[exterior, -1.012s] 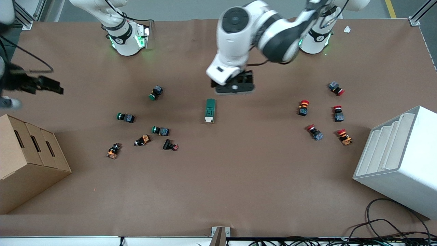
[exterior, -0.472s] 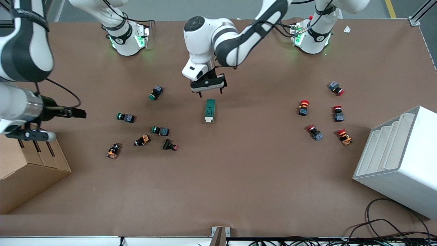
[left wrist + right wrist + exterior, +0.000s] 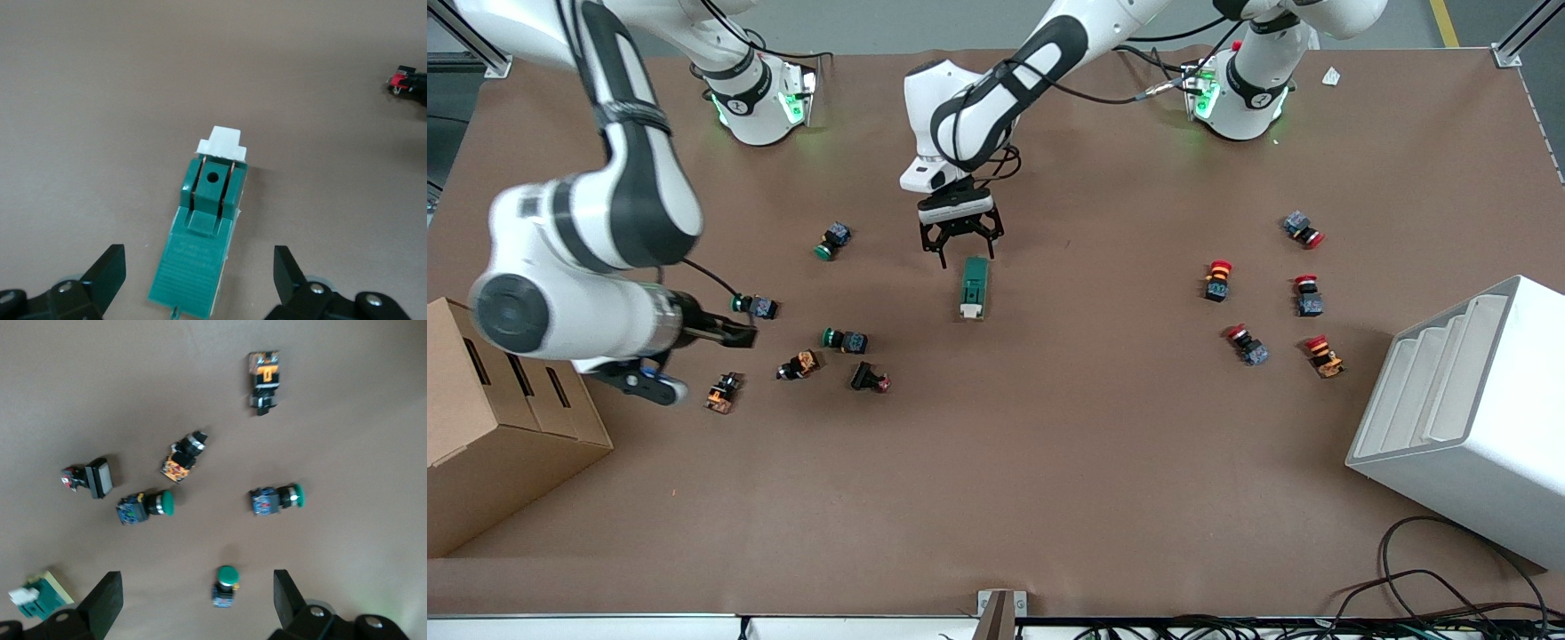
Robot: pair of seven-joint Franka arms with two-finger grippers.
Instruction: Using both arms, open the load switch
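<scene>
The load switch (image 3: 974, 286) is a dark green block lying mid-table, its white lever (image 3: 222, 142) at the end nearer the front camera. My left gripper (image 3: 965, 252) is open at the switch's end nearer the robot bases. In the left wrist view the gripper (image 3: 200, 267) has one finger (image 3: 107, 270) on each side of the green body (image 3: 207, 220), not touching it. My right gripper (image 3: 738, 336) is open and empty over the cluster of push buttons toward the right arm's end. The right wrist view shows the switch (image 3: 37, 597) off to one side.
Green-capped buttons (image 3: 834, 240) (image 3: 754, 306) (image 3: 845, 340) and orange-bodied ones (image 3: 722, 392) lie toward the right arm's end. Red-capped buttons (image 3: 1217, 279) (image 3: 1307, 295) lie toward the left arm's end. A cardboard box (image 3: 489, 418) and a white rack (image 3: 1467, 418) stand at the table's ends.
The left arm swung in and brought its gripper down to the switch's end. The right arm moved from the table's edge in over the push buttons.
</scene>
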